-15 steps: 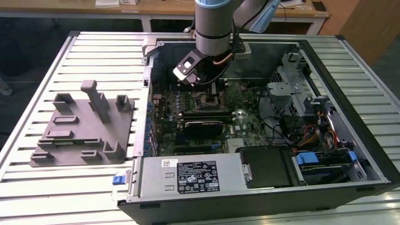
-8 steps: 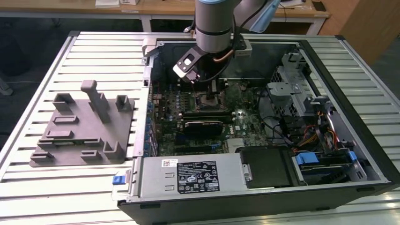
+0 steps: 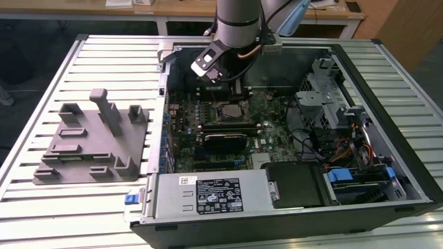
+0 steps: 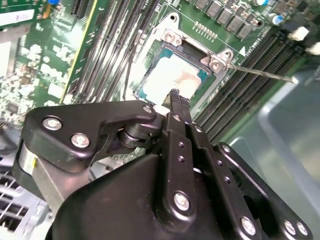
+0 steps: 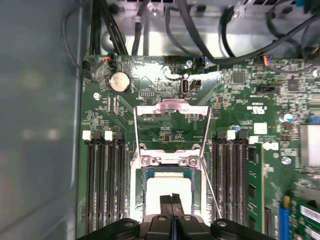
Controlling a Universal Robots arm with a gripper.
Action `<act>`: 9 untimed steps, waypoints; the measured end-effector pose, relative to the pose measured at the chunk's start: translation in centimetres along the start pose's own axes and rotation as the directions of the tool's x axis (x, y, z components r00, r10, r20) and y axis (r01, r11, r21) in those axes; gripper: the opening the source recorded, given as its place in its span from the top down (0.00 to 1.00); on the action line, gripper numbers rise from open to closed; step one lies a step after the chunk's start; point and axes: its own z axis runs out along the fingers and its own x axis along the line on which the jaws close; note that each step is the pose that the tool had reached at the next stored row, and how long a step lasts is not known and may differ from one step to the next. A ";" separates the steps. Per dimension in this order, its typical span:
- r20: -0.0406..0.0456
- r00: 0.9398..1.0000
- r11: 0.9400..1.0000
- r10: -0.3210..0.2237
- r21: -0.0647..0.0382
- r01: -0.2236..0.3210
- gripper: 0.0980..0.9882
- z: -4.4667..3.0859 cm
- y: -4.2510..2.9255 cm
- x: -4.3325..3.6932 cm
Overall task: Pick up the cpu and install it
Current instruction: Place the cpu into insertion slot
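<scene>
The cpu [image 5: 167,187], a flat silver square with a dark blue-green rim, lies in the black-framed socket [image 5: 140,175] on the green motherboard [image 5: 250,100]. In the second wrist view the cpu [image 4: 167,77] sits just beyond my fingertips. My gripper [image 5: 173,199] hovers right over the chip's near edge, its two black fingers pressed together with nothing between them. The socket's metal load plate [image 5: 172,106] stands flipped open and the thin lever [image 4: 260,73] sticks out sideways. In the exterior view the gripper [image 3: 233,89] hangs inside the open computer case above the socket [image 3: 231,110].
Memory slots [image 5: 102,185] flank the socket on both sides. A grey moulded holder [image 3: 90,140] lies on the slatted table at the exterior view's left. The power supply box [image 3: 211,194] and the drive cage [image 3: 325,98] crowd the case, and cables [image 5: 200,30] run behind the board.
</scene>
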 end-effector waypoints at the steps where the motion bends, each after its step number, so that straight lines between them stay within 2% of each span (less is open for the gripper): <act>1: 0.000 1.000 1.000 0.000 0.000 0.000 0.99 -0.33 0.02 0.00; 6: 0.000 1.000 1.000 0.000 -0.001 0.000 0.99 -1.57 0.09 -0.01; 9: 0.000 1.000 1.000 0.000 -0.001 0.000 0.99 -1.66 0.10 0.00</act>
